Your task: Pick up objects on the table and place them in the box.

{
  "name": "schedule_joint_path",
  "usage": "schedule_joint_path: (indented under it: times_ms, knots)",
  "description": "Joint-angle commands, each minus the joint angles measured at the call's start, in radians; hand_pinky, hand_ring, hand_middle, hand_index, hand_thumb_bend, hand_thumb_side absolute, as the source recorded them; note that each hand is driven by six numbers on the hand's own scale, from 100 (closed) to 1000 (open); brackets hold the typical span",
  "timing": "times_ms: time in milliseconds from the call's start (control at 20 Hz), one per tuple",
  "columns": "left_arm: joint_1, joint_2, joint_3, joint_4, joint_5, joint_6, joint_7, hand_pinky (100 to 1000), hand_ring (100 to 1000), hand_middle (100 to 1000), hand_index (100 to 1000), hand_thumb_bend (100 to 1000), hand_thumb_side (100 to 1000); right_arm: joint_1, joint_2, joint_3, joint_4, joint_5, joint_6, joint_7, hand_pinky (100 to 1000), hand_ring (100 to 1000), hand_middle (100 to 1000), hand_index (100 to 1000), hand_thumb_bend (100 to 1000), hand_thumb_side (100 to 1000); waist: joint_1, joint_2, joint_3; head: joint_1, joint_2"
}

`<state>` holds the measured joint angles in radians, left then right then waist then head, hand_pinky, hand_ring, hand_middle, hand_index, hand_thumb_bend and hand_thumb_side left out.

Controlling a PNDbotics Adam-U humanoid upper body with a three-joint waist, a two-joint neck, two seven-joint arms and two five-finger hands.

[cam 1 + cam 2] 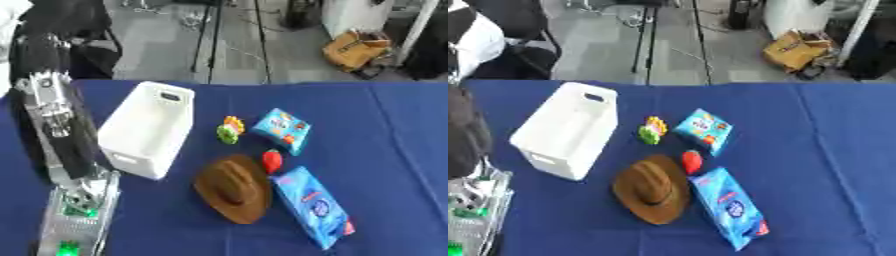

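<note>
Silver-and-black, the robot's left arm (66,150) runs down the left edge of the left eye view, its lower end a metal frame with green lights at the bottom corner; no hand can be made out on it, so whether its fingers are spread or curled cannot be told, and the right hand appears in neither view. Just right of that arm, an open-topped white plastic box (179,125) stands on the blue-clothed surface (394,150), its long axis running from near-left to far-right. To the right of the box lie all five objects awaiting pickup: a brown felt cowboy hat (233,188) nearest the box's front corner, a long blue snack packet (313,207) beside the hat and angled toward the near right, a small red strawberry-shaped toy (273,160) touching or just beside the hat's far brim, a square blue snack packet (283,130) further back, and a small yellow-and-green toy (230,129) between that packet and the box. Nothing appears in the box yet. Judging by this layout, the left arm is nearer, and any reach must pass over or in front of the box, the hat first in line.
</note>
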<state>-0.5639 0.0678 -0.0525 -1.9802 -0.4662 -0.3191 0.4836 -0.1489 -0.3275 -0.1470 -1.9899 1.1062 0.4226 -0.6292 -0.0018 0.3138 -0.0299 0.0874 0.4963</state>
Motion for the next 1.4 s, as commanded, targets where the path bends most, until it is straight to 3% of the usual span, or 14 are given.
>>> schedule_joint_path:
  times_ms: [50,200,500,800,850,1100,1150,1200,1400]
  knots:
    - [-0.012,0.018,-0.002,-0.020,0.006,0.001,-0.003,845,739,744,797,100,1000,-0.005,-0.007,-0.003,-0.010,0.004,0.009,0.001,875,908,916,937,252,1000,-0.003,-0.012,0.000,0.005,0.037]
    - [-0.014,0.020,-0.004,-0.020,0.006,0.003,-0.007,846,740,745,802,100,1000,-0.007,-0.005,-0.002,-0.010,0.007,0.009,0.005,875,908,916,936,249,1000,-0.003,-0.008,0.000,0.010,0.064]
    - [-0.016,0.018,-0.008,-0.020,0.004,0.005,-0.021,848,742,745,804,100,1000,-0.009,-0.006,-0.001,-0.010,0.007,0.007,0.003,875,908,916,936,241,1000,-0.004,-0.007,0.001,0.014,0.069]
    - [-0.011,0.017,-0.008,-0.020,0.006,0.005,-0.023,848,742,744,803,100,1000,-0.011,-0.017,0.003,-0.010,0.008,0.014,0.031,874,909,910,932,268,1000,-0.007,-0.011,0.003,0.008,0.039]
    - [-0.010,0.017,-0.009,-0.020,0.006,0.005,-0.024,847,741,743,802,100,1000,-0.012,-0.023,0.008,-0.010,0.008,0.014,0.044,865,902,876,912,310,1000,-0.009,-0.012,0.002,0.008,0.034]
    - [0.000,0.017,-0.014,-0.020,0.011,0.003,-0.031,843,739,741,800,100,1000,-0.028,-0.069,0.058,-0.010,0.019,0.004,0.219,843,899,883,933,335,1000,-0.019,-0.017,0.004,0.004,0.018]
    - [0.001,0.018,-0.014,-0.020,0.012,0.004,-0.032,843,738,740,800,100,1000,-0.032,-0.076,0.066,-0.010,0.021,0.000,0.262,843,935,915,967,474,988,-0.020,-0.018,0.004,0.003,0.017]
    - [0.003,0.019,-0.015,-0.020,0.012,0.005,-0.034,842,737,740,799,100,1000,-0.035,-0.081,0.076,-0.010,0.017,-0.006,0.313,844,940,927,969,349,1000,-0.023,-0.019,0.005,0.002,0.015]
    - [0.010,0.023,-0.018,-0.020,0.018,0.005,-0.041,841,746,738,798,100,1000,-0.051,-0.087,0.088,-0.010,0.012,-0.009,0.467,859,953,933,978,371,1000,-0.030,-0.021,0.003,0.000,0.008]
